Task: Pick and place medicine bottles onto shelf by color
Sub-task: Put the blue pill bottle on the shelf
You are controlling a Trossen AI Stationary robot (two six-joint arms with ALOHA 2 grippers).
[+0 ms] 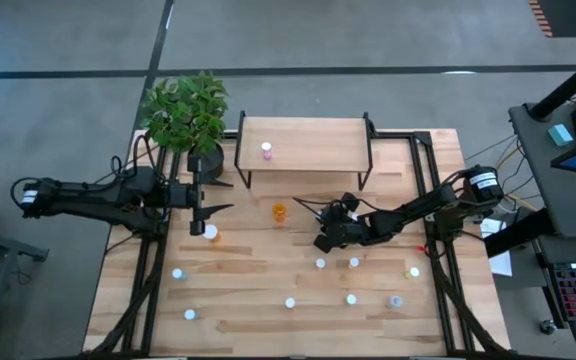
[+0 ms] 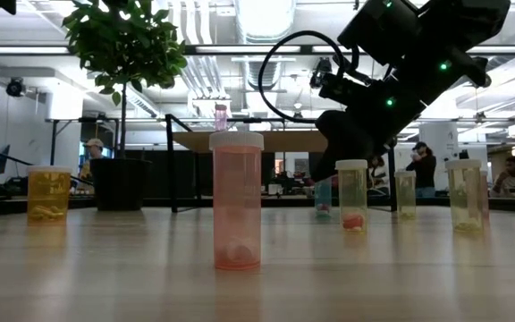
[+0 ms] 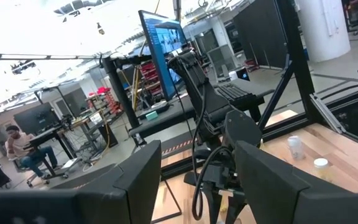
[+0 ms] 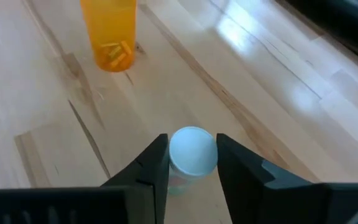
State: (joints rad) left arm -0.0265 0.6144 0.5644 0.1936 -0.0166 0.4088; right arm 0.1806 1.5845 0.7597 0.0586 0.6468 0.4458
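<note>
My right gripper (image 4: 192, 155) is down at the table's middle (image 1: 324, 240), its two fingers pressed against the sides of a white-capped medicine bottle (image 4: 192, 151) that stands upright on the wood. In the low view this bottle (image 2: 323, 197) looks bluish and is half hidden under the gripper. An uncapped orange bottle (image 4: 109, 31) stands just beyond it (image 1: 279, 211). The shelf (image 1: 318, 160) at the back carries one pink bottle (image 1: 266, 150). My left gripper (image 1: 223, 195) hovers at the left, open and holding nothing, above an orange bottle (image 1: 210, 233).
Several more small bottles stand scattered over the front half of the table, among them a pink one (image 2: 237, 201) closest to the low camera. A potted plant (image 1: 186, 115) stands left of the shelf. People sit at desks in the room behind.
</note>
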